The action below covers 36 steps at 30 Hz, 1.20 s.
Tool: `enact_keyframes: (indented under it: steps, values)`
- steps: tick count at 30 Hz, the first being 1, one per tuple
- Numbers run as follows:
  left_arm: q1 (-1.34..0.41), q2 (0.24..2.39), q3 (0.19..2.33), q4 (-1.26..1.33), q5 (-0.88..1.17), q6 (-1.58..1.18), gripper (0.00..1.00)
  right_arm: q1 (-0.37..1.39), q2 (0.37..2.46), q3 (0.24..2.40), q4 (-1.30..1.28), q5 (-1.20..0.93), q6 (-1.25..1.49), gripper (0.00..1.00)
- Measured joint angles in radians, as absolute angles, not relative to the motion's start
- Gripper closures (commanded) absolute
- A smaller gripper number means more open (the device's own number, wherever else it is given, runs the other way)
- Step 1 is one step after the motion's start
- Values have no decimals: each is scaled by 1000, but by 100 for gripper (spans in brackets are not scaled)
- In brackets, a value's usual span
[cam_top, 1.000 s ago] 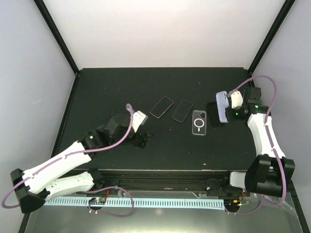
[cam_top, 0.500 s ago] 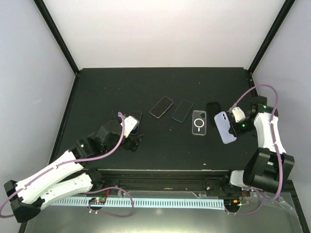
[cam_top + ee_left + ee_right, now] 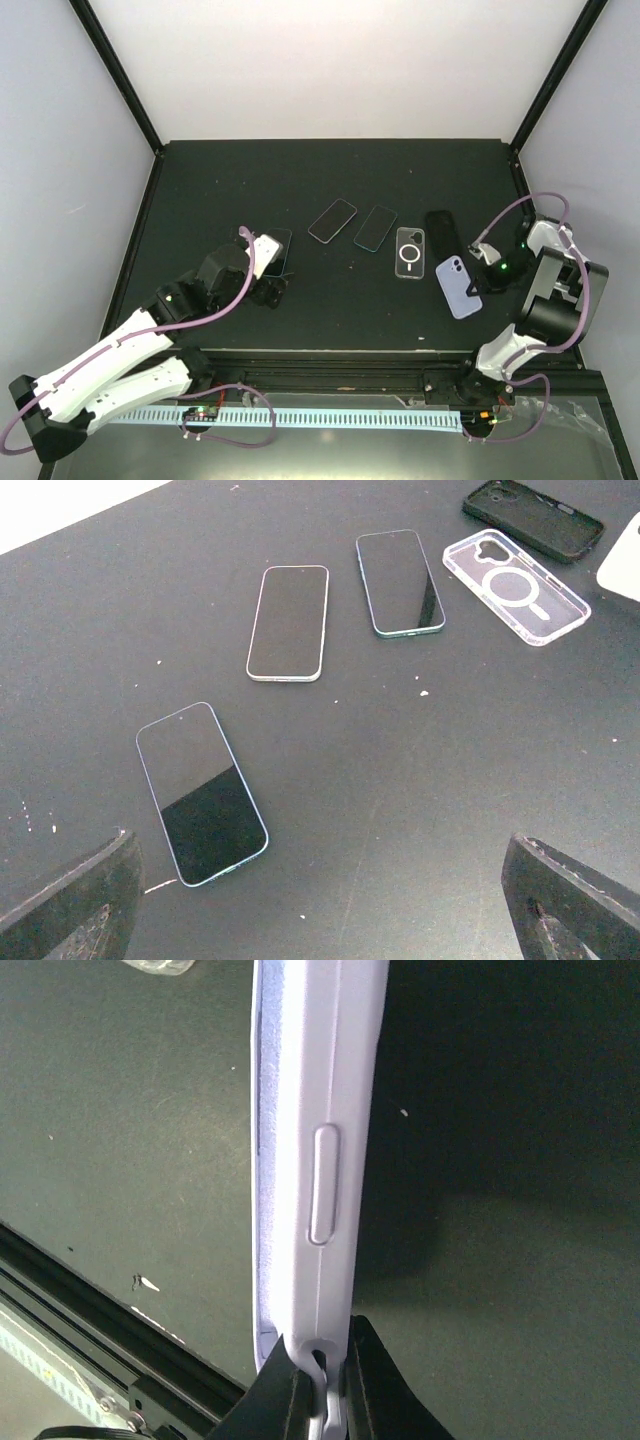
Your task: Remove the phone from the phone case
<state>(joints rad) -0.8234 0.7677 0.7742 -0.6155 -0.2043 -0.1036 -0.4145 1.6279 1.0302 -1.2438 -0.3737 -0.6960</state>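
A lavender phone case (image 3: 458,287) hangs in my right gripper (image 3: 476,284), which is shut on one end of it, low over the mat at the right. In the right wrist view the case (image 3: 315,1140) is edge on, its end pinched in my gripper (image 3: 325,1385). Whether a phone is inside, I cannot tell. Three bare phones lie on the black mat: one (image 3: 277,250) beside my left wrist, two (image 3: 332,220) (image 3: 375,228) at the centre. My left gripper (image 3: 268,291) is open and empty; its fingers (image 3: 70,905) flank bare mat below the nearest phone (image 3: 200,792).
A clear case (image 3: 410,251) with a white ring and a black case (image 3: 443,236) lie between the phones and the lavender case. Both show in the left wrist view, clear (image 3: 515,586) and black (image 3: 533,518). The mat's front rail (image 3: 340,358) runs just near of both grippers.
My right gripper carried the lavender case from the far right toward the near edge and lower. My left gripper drew back to the left, uncovering the phone beside it.
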Motion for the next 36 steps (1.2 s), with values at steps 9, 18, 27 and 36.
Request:
enact_keyframes:
  steps: [9,18,27,36]
  values:
    - [-817,768,774,-614,-205,-104,1,-434,1691,1030,-1180,-372,-650,70]
    - [-799,781,774,-613,-205,-104,1,-435,1603,1021,-1136,-312,-662,63]
    - [-759,786,774,-612,-210,-112,1,-431,1394,1068,-1175,-348,-700,57]
    - [-705,779,774,-611,-275,-151,1,-155,1116,1108,-1079,-416,-550,28]
